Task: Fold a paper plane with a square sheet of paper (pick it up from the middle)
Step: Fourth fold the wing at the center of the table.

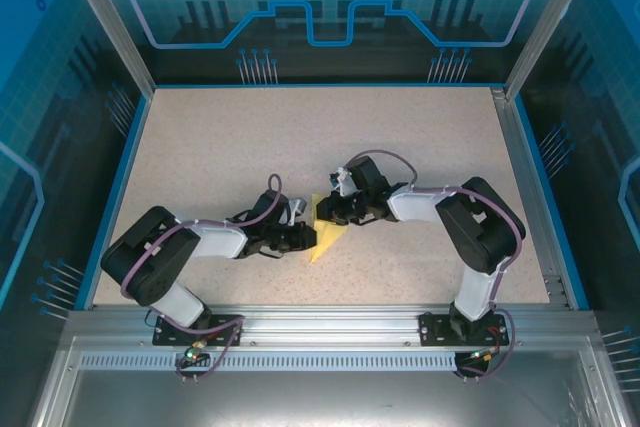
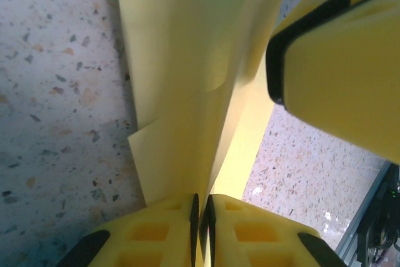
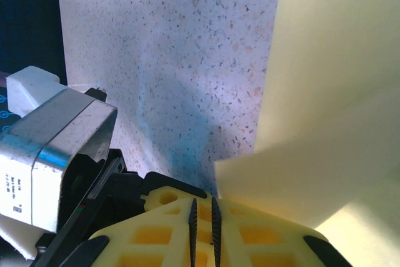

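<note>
**First speaker:** What is there to see?

**Second speaker:** A thin, plain yellow sheet of paper [image 1: 330,240], partly folded, is between two black robot arms near the middle of a speckled beige table [image 1: 250,147]. The left claw [image 2: 201,207] has its yellow pads pressed together on the sheet's edge. The right claw [image 3: 203,211] is beside another fold of the same sheet. Whether the paper's lower tip touches the table cannot be told.

**First speaker:** How should this step be done well?

**Second speaker:** A crease seems to be forming, and the sheet is not yet a dart. The left grip should stay firm while the claws move together. The layers need to stay lined up and the pull gentle, because thin paper tears or slips easily.

**First speaker:** And the count?

**Second speaker:** One sheet of paper, two arms, two claws, one table.
</note>
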Available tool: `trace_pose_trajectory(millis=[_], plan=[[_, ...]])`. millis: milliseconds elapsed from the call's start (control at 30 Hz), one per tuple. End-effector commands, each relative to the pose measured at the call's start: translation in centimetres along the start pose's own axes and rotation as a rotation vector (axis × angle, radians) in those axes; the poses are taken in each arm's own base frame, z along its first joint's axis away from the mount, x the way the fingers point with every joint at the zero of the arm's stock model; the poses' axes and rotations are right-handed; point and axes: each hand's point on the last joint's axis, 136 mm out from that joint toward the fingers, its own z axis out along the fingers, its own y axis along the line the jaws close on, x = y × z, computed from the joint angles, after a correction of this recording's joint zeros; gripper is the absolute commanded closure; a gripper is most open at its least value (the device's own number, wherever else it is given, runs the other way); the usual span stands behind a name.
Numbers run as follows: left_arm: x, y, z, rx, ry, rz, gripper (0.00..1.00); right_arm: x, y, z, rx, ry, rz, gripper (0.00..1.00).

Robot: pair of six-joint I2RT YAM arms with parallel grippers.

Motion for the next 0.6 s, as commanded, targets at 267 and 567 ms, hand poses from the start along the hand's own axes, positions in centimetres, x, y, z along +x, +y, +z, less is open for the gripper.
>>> trace_pose_trajectory(millis=[267,567], plan=[[0.1,0.4,-0.1,0.016,0.007,-0.035,0.85,-1.3,-0.3,-1.6,0.043,-0.065,-0.020,0.83],[0.3,0.8,0.3,0.033,0.025,-0.053,0.85,-0.9,0.4,-2.6,0.016,-0.057,-0.053,0.81]])
